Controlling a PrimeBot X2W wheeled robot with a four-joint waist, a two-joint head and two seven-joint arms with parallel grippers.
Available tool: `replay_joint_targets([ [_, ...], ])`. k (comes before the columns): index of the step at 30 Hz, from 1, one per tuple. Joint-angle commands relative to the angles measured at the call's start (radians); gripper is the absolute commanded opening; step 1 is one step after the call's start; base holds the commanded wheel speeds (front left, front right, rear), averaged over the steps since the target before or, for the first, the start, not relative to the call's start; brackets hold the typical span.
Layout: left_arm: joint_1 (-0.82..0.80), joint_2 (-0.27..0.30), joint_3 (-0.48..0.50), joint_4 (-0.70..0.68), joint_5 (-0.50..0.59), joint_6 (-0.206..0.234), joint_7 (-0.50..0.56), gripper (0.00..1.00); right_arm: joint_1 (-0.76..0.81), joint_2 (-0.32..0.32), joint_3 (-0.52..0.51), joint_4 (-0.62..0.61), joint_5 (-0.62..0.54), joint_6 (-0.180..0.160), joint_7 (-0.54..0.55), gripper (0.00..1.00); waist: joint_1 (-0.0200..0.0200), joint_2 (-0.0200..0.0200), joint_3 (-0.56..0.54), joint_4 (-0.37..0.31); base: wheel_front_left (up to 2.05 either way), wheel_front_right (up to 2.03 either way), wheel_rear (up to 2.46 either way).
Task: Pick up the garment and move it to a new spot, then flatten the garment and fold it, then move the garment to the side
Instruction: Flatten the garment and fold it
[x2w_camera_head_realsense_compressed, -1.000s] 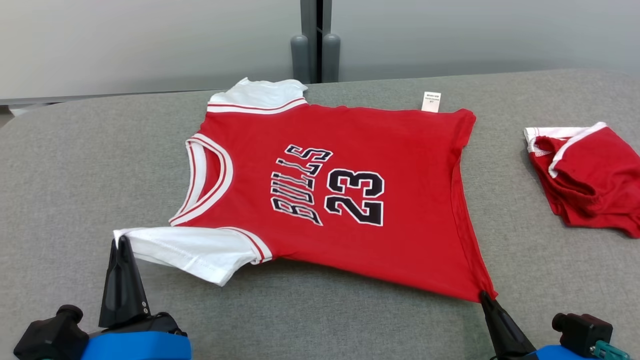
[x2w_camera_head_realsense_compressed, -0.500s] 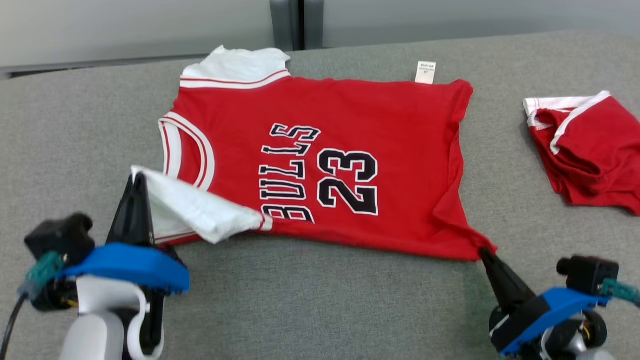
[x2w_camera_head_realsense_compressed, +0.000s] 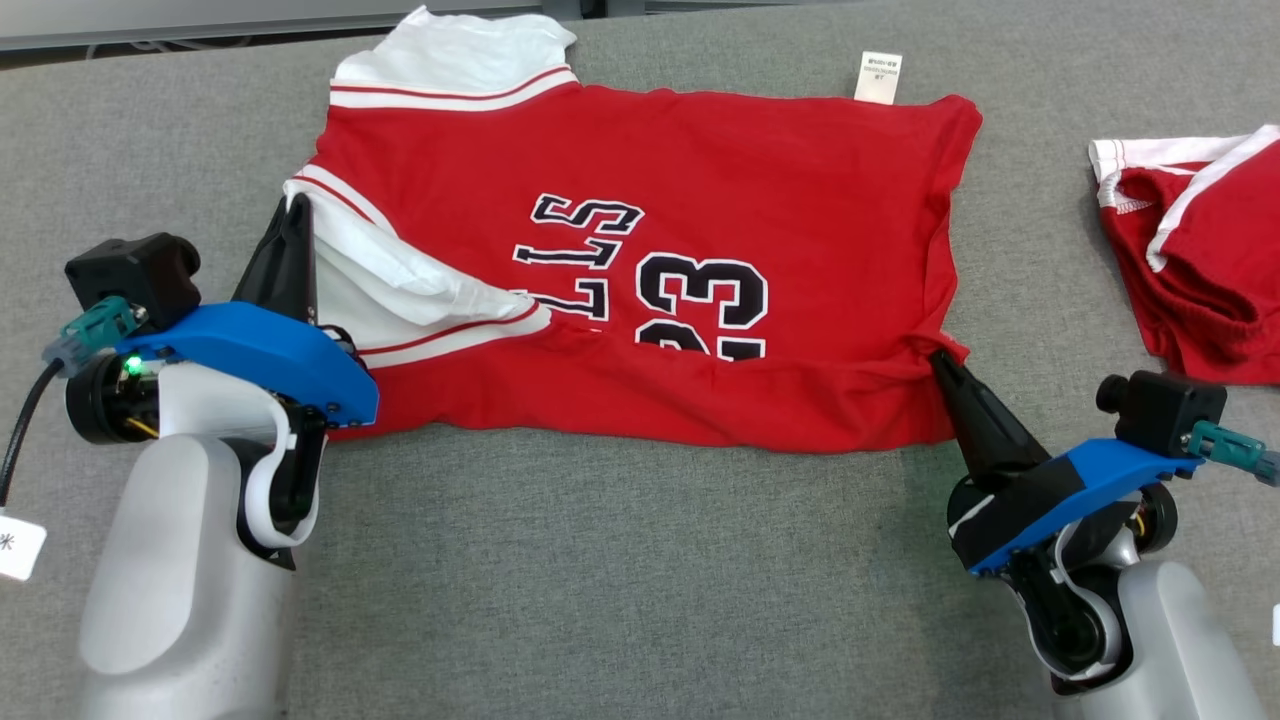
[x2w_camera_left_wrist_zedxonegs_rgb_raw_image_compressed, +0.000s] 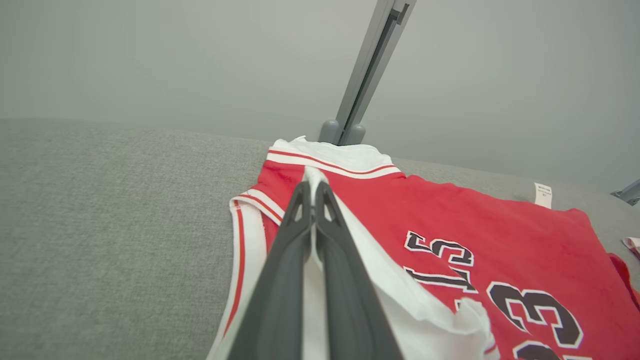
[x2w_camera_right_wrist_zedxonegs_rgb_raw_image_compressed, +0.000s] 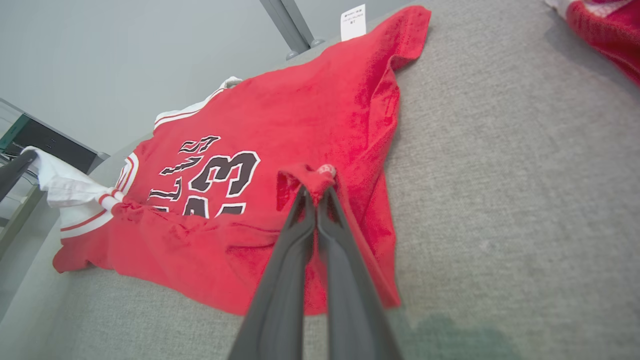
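Note:
The garment (x2w_camera_head_realsense_compressed: 700, 200) is a red jersey with white sleeves and black "BULLS 23" lettering, spread on the grey table (x2w_camera_head_realsense_compressed: 600, 580). Its near edge is lifted and doubled back over the print. My left gripper (x2w_camera_head_realsense_compressed: 295, 205) is shut on the white near sleeve (x2w_camera_left_wrist_zedxonegs_rgb_raw_image_compressed: 350, 235), held above the collar side. My right gripper (x2w_camera_head_realsense_compressed: 938, 357) is shut on the red near hem corner (x2w_camera_right_wrist_zedxonegs_rgb_raw_image_compressed: 312, 177), raised over the jersey's right side. A white care tag (x2w_camera_head_realsense_compressed: 878, 77) sticks out at the far edge.
A second red garment with white trim (x2w_camera_head_realsense_compressed: 1200, 260) lies crumpled at the table's right. A grey post (x2w_camera_left_wrist_zedxonegs_rgb_raw_image_compressed: 365, 70) rises behind the table's far edge against a pale wall. Bare grey table stretches in front of the jersey.
Both grippers have carried the near sleeve and near hem corner away from me over the jersey, folding its near edge onto the print. The head camera has tilted down.

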Motion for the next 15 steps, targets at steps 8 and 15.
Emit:
replay_joint_targets([
  [8, -0.024, 0.005, -0.028, 0.073, 0.049, -0.01, -0.156, 1.0, -0.031, -0.058, 0.055, 0.045, -0.084, 0.0, -0.23, 1.0, -0.0003, -0.0002, 0.007, 0.002, 0.0, 0.0, 0.0],
  [15, 0.082, 0.008, -0.033, 0.019, 0.141, 0.071, -0.345, 1.0, 0.031, -0.103, 0.023, -0.002, -0.26, 0.0, -0.44, 1.0, -0.0003, -0.0002, -0.024, 0.0, 0.0, 0.0, 0.0],
])
